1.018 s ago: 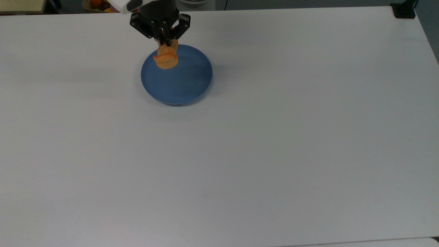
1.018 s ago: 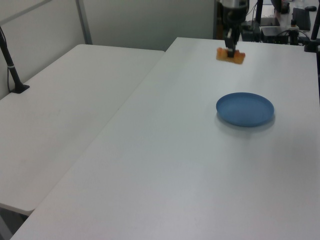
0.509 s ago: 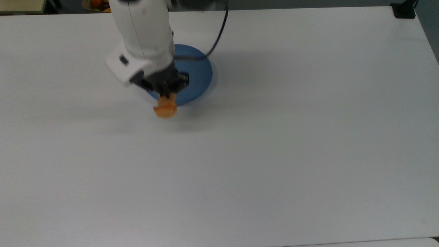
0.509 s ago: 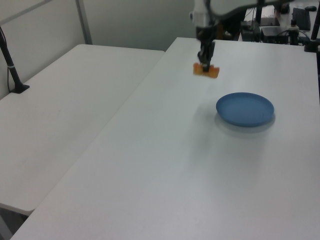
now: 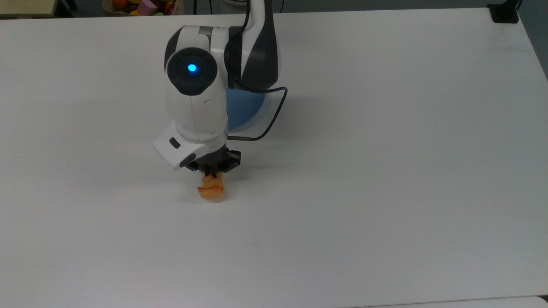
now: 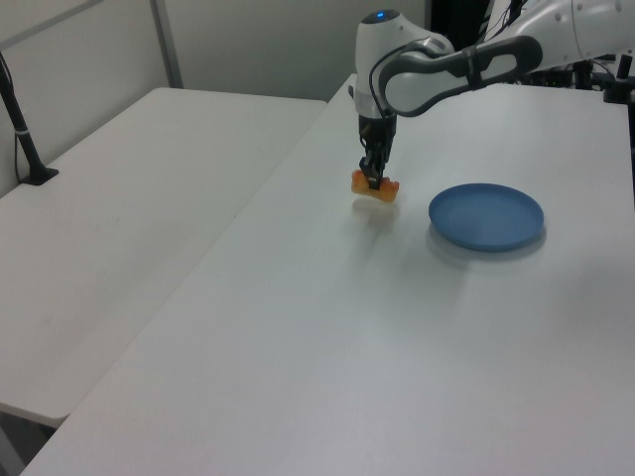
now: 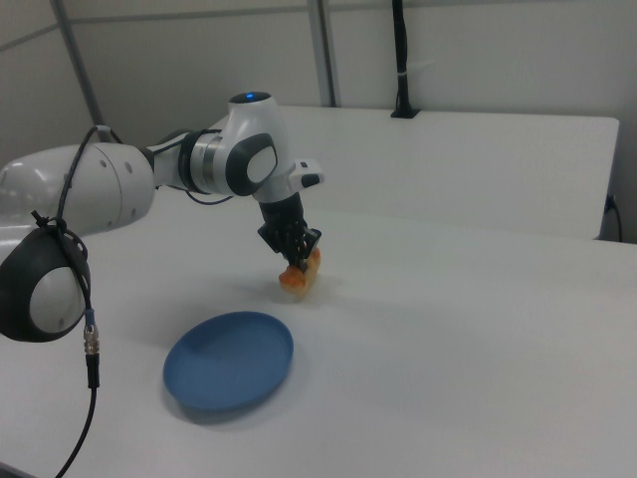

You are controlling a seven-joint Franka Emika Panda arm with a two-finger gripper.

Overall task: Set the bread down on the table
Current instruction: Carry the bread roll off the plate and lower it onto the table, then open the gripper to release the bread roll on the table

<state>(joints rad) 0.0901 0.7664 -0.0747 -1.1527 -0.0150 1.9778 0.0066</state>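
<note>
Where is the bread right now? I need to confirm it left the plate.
The small orange-golden bread loaf is in the tool, low over the white table, off the round blue plate, toward the left view's left.

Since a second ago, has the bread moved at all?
Yes. In the top view the bread, held in the gripper, has gone from over the blue plate down the picture, past the plate's near rim, over bare table.

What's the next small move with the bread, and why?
Probably lower a touch more, then open. The tool is shut on the bread, which hangs off the blue plate and just above the bare table; the left view shows a shadow slightly below it. I cannot tell whether it touches yet, so a short descent seems safer than releasing now.
</note>
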